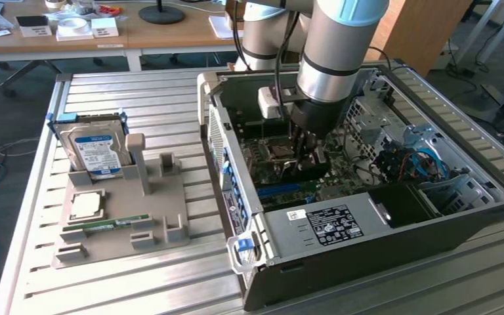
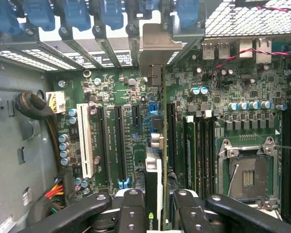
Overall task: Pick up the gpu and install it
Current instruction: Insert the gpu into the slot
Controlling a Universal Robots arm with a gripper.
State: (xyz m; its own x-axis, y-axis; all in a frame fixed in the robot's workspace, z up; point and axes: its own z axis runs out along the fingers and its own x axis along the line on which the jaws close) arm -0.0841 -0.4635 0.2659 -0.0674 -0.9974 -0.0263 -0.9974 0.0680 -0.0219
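My gripper (image 2: pixel 160 213) is shut on the gpu (image 2: pixel 163 145), which I see edge-on as a very slim card running between the two black fingers (image 2: pixel 133 208). Its metal bracket (image 2: pixel 160 43) stands at the row of rear slot openings. The card hangs over the green motherboard (image 2: pixel 131 97), close beside a long black slot (image 2: pixel 170 141); whether its edge sits in the slot I cannot tell. In the exterior view the gripper (image 1: pixel 309 161) reaches down inside the open computer case (image 1: pixel 348 256), over the board's middle.
Blue slot latches (image 2: pixel 111 14) line the case's rear. Other card slots (image 2: pixel 103 145) and the CPU socket (image 2: pixel 247 170) flank the card. On the exterior view's left a grey tray (image 1: pixel 160 203) carries a hard drive (image 1: pixel 94 147), a processor (image 1: pixel 86 205) and a green memory stick (image 1: pixel 112 225).
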